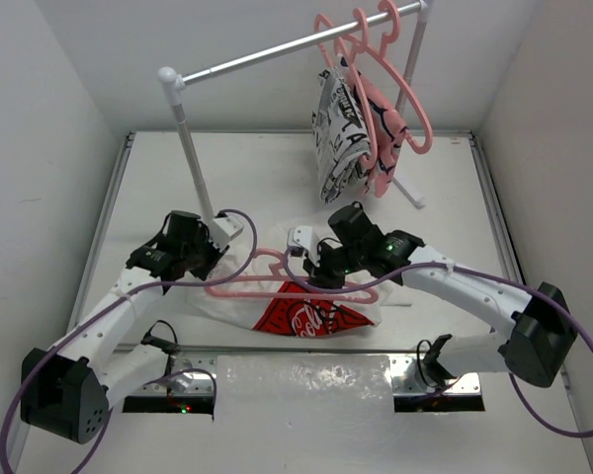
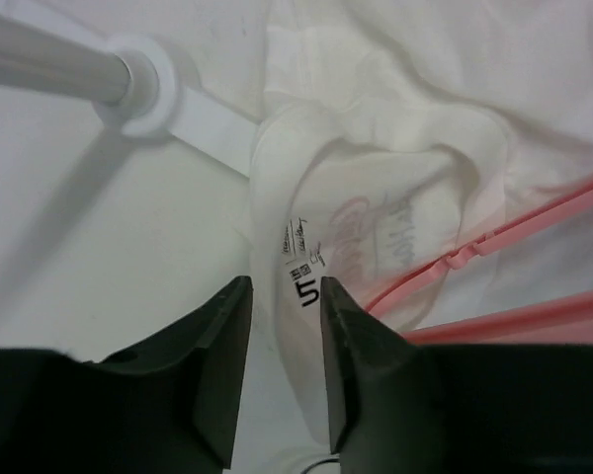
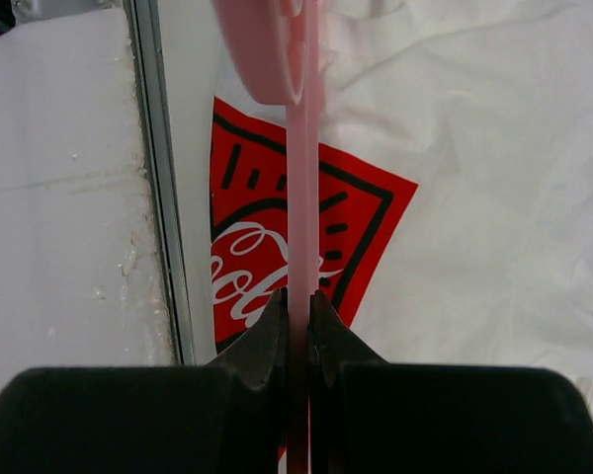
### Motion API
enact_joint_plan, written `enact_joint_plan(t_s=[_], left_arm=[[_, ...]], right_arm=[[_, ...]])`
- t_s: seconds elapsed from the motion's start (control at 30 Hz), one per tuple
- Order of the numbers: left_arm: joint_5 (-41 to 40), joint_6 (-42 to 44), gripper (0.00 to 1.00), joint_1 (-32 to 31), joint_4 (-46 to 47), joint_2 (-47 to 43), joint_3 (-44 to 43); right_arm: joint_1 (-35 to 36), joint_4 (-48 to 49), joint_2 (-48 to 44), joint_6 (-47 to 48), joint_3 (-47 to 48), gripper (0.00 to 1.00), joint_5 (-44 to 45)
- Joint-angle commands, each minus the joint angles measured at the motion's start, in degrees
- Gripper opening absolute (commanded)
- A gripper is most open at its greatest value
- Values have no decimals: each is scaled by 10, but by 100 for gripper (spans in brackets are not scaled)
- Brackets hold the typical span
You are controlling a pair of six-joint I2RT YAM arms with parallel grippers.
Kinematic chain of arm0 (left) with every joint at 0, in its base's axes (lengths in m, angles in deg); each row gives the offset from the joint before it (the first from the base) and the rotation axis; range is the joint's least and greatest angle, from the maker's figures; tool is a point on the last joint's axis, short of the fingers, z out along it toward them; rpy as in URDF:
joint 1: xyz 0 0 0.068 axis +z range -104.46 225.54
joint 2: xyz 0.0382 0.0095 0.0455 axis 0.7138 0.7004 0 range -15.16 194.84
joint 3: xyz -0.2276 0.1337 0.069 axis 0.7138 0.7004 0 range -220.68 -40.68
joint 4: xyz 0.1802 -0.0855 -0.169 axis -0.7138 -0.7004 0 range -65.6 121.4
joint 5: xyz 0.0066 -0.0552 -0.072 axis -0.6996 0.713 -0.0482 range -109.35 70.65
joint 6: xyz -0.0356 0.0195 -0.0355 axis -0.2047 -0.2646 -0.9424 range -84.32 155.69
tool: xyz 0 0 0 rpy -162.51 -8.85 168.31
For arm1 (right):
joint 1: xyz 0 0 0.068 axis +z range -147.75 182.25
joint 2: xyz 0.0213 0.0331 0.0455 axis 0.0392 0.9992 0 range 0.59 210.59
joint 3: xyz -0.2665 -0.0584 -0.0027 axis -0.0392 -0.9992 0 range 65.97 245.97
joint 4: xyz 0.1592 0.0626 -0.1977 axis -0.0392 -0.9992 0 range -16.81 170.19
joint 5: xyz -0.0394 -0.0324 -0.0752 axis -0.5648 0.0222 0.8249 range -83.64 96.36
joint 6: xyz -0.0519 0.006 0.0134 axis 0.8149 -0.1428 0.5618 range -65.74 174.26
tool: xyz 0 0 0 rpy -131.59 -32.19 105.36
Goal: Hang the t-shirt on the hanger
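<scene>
Between the fingers of the right claw (image 3: 296,304), pressed together, sat the hanger (image 3: 303,178): thin salmon plastic, probably stiff, light, slippery; best gripped by its bar. Beneath that claw lay the t-shirt (image 3: 474,148), white with a red Coca-Cola panel, likely soft and limp; take it at the collar (image 2: 277,188), just ahead of the spread left claw (image 2: 282,296).

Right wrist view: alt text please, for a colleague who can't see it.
The right gripper is shut on the thin pink hanger, whose bar runs straight up the middle. Under it lies the white t-shirt, red Coca-Cola panel showing left of centre.
</scene>
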Motion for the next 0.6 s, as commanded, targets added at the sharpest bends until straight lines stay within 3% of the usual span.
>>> enact_joint_plan(t_s=[0.0, 0.03, 0.07, 0.1, 0.33, 0.47, 0.53, 0.57], left_arm=[[-20, 8, 35, 5, -30, 31, -9], [-25, 9, 46, 5, -42, 40, -10], [-28, 9, 46, 5, -45, 41, -9], [-32, 4, 53, 5, -44, 43, -9], [-52, 1, 51, 8, -53, 97, -7], [20, 33, 39, 7, -92, 123, -17], [51, 43, 28, 7, -111, 122, -33], [58, 46, 11, 7, -116, 124, -40]], right_arm=[[3, -6, -3, 22, -11, 0, -2], [3, 0, -8, 15, -27, 0, -3], [3, 5, -12, 13, -36, 0, -2], [3, 14, -19, 10, -44, 0, -2], [4, 54, -36, -13, -99, 0, -5], [4, 62, -41, -14, -105, 0, 0], [4, 62, -45, -12, -108, 0, 5], [4, 62, -46, -11, -108, 0, 7]])
